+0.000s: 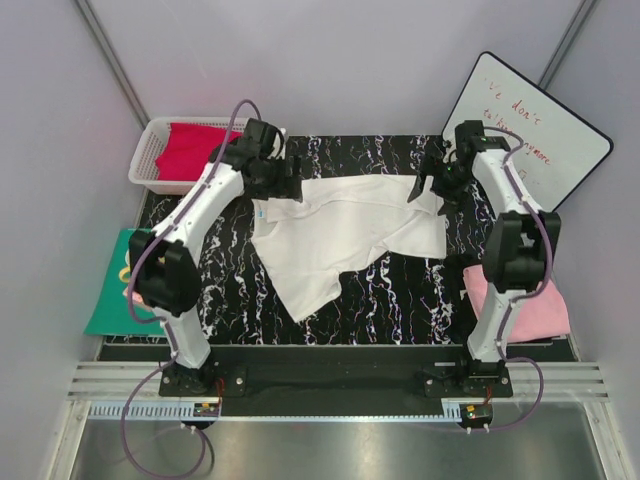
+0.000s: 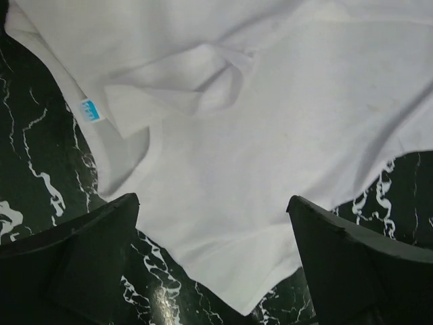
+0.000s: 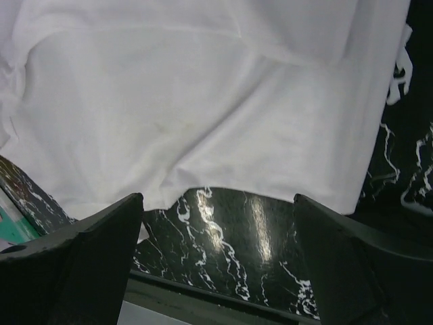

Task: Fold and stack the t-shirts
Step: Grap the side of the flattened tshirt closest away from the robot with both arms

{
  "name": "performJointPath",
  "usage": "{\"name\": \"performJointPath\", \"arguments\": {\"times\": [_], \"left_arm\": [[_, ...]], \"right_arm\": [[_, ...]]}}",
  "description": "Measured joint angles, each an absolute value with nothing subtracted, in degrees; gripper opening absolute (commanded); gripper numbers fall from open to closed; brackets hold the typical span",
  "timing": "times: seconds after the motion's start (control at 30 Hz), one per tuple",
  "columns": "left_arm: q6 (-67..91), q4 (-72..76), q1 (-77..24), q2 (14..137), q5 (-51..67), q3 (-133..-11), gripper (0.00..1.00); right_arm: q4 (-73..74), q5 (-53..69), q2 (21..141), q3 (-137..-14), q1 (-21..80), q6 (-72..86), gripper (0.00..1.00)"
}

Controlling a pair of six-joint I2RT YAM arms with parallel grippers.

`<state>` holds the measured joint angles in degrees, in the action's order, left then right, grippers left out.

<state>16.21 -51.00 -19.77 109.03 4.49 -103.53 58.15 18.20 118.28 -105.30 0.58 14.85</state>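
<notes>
Well, the limp, light white t-shirt (image 1: 345,225) lies just ahead of both my jaws, which stand apart, so I'd pinch its nearest edge.

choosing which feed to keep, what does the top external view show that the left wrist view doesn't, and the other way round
Only top external: the crimson red shirt in the white slatted basket, the pale pink shirt, the flat teal-green mat and the whiteboard. Only left wrist: nothing. Both: the small blue neck label and the white cloth t-shirt spread on the black marbled tabletop.
</notes>
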Motion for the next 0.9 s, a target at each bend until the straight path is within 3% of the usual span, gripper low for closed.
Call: {"name": "performJointPath", "arguments": {"times": [0.23,0.4,0.63,0.9], "left_arm": [[14.37,-51.20,-25.23,98.72,5.56,-88.36,0.99],[12.78,-53.52,-33.34,100.07,4.49,-82.48,0.96],[9.37,-54.50,-42.44,104.12,5.34,-82.41,0.93],[7.75,-54.54,-44.75,104.81,5.61,-81.97,0.91]], "right_arm": [[58.11,16.62,103.83,-90.61,0.58,14.83,1.00],[59.79,13.19,104.33,-84.25,0.58,15.97,1.00],[62.83,6.98,107.94,-85.82,0.54,16.43,0.97],[58.52,9.65,108.27,-80.73,-4.36,21.98,0.83]]}}
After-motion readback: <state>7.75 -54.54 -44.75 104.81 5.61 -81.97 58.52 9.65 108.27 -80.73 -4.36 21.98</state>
